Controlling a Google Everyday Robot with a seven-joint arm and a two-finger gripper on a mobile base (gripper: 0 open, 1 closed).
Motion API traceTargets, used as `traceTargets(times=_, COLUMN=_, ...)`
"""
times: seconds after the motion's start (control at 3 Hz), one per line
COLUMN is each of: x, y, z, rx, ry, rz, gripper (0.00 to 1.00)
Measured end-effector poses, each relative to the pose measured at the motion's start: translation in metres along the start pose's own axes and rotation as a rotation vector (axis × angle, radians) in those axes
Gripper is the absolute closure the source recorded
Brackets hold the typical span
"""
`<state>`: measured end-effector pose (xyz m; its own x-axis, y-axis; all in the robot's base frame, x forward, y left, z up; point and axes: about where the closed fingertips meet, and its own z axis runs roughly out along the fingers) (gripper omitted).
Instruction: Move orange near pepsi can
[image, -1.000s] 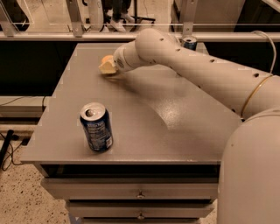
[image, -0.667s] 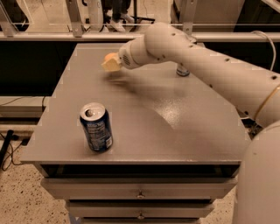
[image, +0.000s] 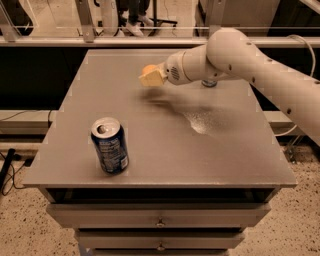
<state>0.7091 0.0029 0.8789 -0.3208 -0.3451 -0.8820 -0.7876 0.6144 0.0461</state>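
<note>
Above the far part of the tabletop (image: 225, 150), clear of the surface, gripper (image: 149, 75) with fingers (image: 151, 80) clamped on the orange (image: 148, 68), well apart from the upright pepsi can (image: 110, 146), waiting toward the near left.

The claw (image: 152, 78) holds the orange (image: 148, 69) above the far middle of the table (image: 225, 155), pepsi can (image: 110, 146) front-left.

Open tabletop (image: 200, 150) lies between the gripper (image: 150, 78) — aloft at the back, clasping the orange (image: 148, 69) — and the pepsi can (image: 110, 146).
</note>
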Motion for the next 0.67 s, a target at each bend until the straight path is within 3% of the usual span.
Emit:
traceTargets(times=0.33, x=0.0004, y=-0.0003, z=0.0004, rx=0.001, ry=0.002, rz=-0.001, gripper=1.00)
traceTargets(times=0.67, x=-0.0003, y=-0.0023, z=0.0047, rx=-0.035, ry=0.024, rz=-0.003, gripper=1.00)
